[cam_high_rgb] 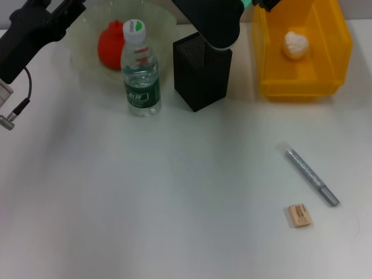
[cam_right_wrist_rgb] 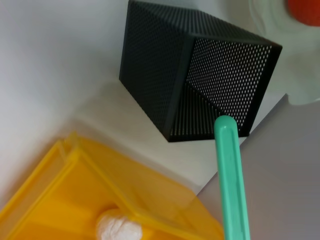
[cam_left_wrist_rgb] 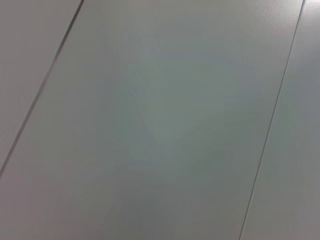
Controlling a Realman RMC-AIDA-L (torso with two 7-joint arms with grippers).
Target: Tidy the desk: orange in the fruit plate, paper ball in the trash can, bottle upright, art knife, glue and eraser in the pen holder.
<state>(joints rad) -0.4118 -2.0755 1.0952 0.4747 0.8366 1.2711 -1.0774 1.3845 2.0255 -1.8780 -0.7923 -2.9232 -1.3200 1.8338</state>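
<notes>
Right gripper (cam_high_rgb: 260, 4) up over the far edge of the surface (cam_high_rgb: 174, 203), just above and behind the pen holder (cam_high_rgb: 200, 72). Jaws themselves out of sight; judged closed on a green rod (cam_right_wrist_rgb: 231, 175), since it hangs in the air clear of everything. Seen from the right wrist: rod's long axis running straight out from the wrist, rounded free end aimed at the open mouth of the pen holder, tip level with the rim's near corner and not yet inside. Holder upright, mouth up, between the trash can (cam_high_rgb: 302, 87) and the fruit plate (cam_high_rgb: 81, 52) along the far edge. Likely next: line the tip up over the middle of the mouth, then lower along the rod's own axis; a risk of catching the mesh rim if off to one side.

Left gripper (cam_high_rgb: 35, 26) parked over the far left corner, beside the plate; cannot tell how its jaws stand.

Elsewhere: orange (cam_high_rgb: 110, 46) in the plate, bottle (cam_high_rgb: 140, 75) upright in front of it, paper ball (cam_high_rgb: 294, 45) in the trash can. Toward the near right corner, a grey pen-like tool (cam_high_rgb: 311, 176) lying on a diagonal, and the eraser (cam_high_rgb: 299, 215) flat just beside its near end. Right arm nearer to both.
</notes>
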